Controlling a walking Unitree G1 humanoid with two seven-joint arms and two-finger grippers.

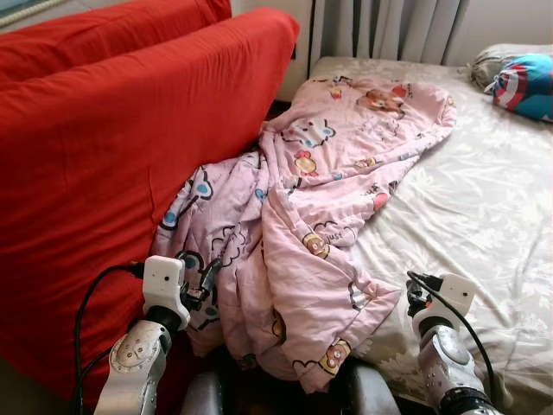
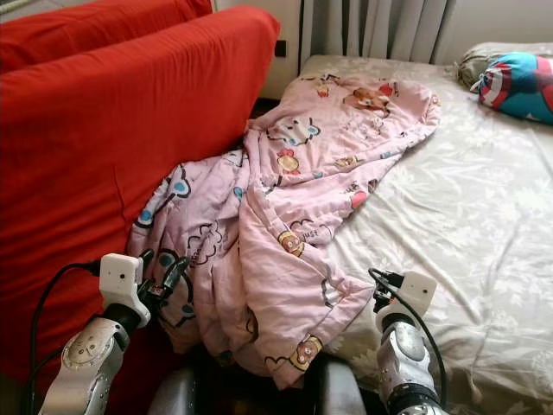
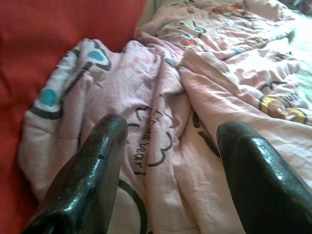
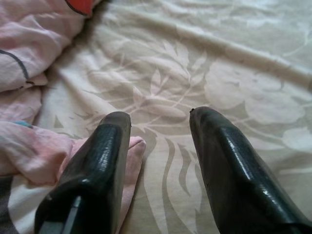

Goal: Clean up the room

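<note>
The tidying looks barely begun: the pink cartoon-print quilt lies crumpled in a long heap, its far end spread on the bed and its near end slumped into the gap against the red sofa, hanging off the bed's front edge. Nothing of it is folded or straightened, so I judge the whole job of smoothing or folding it is left. A blue cushion sits at the far corner of the bed, beside a pillow.

The left gripper hovers at the quilt's near left part by the sofa, fingers spread wide with the pink cloth between them but not pinched. The right gripper is wide open over the leaf-patterned sheet, one finger just over a quilt corner; it holds nothing
</note>
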